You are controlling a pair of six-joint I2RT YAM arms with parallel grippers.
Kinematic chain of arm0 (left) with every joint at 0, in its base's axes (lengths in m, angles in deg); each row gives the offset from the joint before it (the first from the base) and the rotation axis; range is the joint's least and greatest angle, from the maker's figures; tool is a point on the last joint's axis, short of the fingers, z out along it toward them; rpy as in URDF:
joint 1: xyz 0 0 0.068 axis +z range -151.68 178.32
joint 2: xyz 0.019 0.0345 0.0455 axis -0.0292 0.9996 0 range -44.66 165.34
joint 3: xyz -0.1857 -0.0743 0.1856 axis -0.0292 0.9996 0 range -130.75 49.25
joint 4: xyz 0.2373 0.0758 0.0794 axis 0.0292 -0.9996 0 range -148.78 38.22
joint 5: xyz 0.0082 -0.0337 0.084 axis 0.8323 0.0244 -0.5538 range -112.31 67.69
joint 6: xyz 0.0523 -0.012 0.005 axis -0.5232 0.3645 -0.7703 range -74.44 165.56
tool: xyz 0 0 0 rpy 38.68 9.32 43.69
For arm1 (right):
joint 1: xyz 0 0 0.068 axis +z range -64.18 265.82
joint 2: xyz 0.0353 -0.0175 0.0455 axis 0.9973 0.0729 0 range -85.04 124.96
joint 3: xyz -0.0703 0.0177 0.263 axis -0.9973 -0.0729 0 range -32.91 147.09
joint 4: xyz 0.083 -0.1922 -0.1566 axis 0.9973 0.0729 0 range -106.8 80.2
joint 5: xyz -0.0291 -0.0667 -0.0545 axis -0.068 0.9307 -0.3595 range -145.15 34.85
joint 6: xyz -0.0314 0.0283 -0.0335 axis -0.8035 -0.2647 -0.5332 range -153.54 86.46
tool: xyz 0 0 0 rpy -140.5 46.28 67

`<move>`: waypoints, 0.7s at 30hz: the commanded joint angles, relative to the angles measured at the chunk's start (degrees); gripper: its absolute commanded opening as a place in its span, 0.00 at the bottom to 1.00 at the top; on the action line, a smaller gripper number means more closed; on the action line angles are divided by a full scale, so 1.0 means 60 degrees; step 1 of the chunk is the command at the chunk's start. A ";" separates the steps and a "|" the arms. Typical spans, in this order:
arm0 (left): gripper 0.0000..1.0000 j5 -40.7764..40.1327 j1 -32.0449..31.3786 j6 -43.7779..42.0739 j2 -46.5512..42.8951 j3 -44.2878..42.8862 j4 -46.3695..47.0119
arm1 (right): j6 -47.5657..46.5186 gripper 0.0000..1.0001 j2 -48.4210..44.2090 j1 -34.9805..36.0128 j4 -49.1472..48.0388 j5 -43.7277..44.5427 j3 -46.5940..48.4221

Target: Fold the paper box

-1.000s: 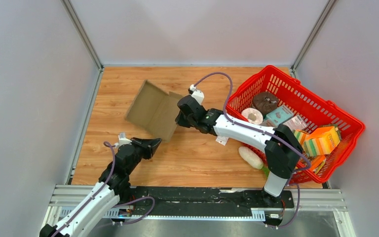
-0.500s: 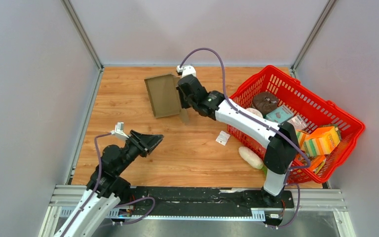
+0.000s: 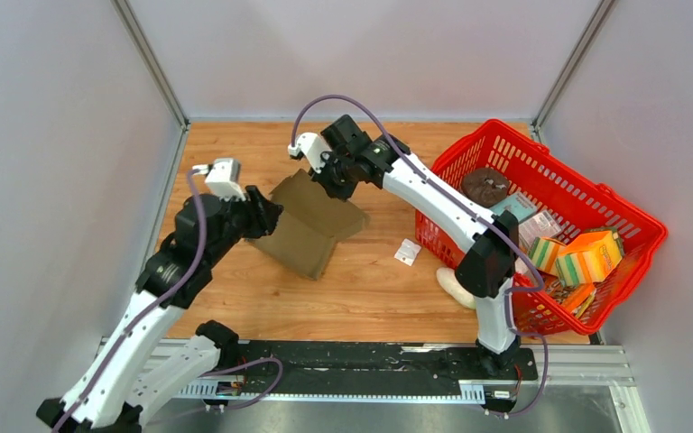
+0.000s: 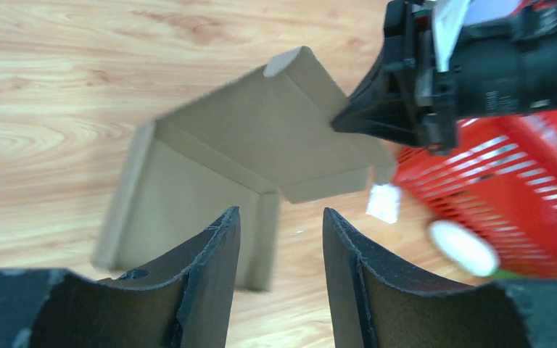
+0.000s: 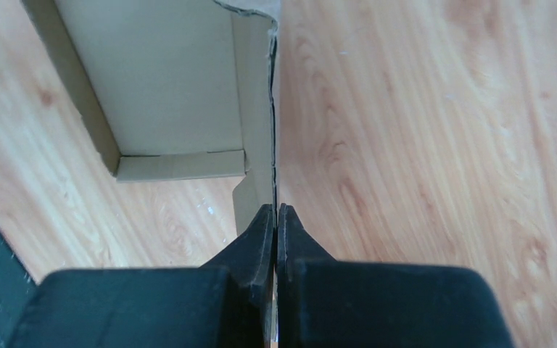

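Left gripper (image 3: 260, 216): it hangs over the left part of the table (image 3: 370, 289), right at the left edge of the cardboard. Its jaws are parted with nothing between them. In its own wrist view the two dark fingers (image 4: 210, 261) frame the sheet, which lies beyond them. I cannot tell whether they touch it.

Paper box (image 3: 311, 225): a plain brown cardboard piece, partly folded, in the middle-left of the wooden table between the two grippers. One panel is raised and tilted and another lies lower, with narrow flaps turned up along the sides (image 4: 261, 138) (image 5: 159, 80).

Right gripper (image 3: 329, 176): it reaches in from the far side and is clenched on a thin edge of the paper box at its far right corner. The fingertips are pressed together on the cardboard (image 5: 275, 210).

White packet (image 3: 406, 253): small and flat on the wood, just right of the box and near the basket.

Red basket (image 3: 496, 124): on the right of the table, filled with assorted items.

White oblong object (image 3: 456, 287): lies against the basket's near side.
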 commanded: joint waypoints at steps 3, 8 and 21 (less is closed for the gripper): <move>0.53 -0.0407 0.0047 -0.3492 0.1920 -0.0016 0.1569 | -0.1516 0.00 0.0362 -0.0612 0.1510 -0.2533 0.0463; 0.54 -0.0496 0.0047 -0.5071 0.3078 0.0072 0.2669 | -0.1780 0.00 0.0435 -0.0847 0.1684 -0.3147 0.0577; 0.52 0.0497 0.0047 -0.6818 0.5291 -0.1789 0.2245 | -0.1854 0.00 -0.0063 -0.1243 0.1435 -0.3822 -0.0008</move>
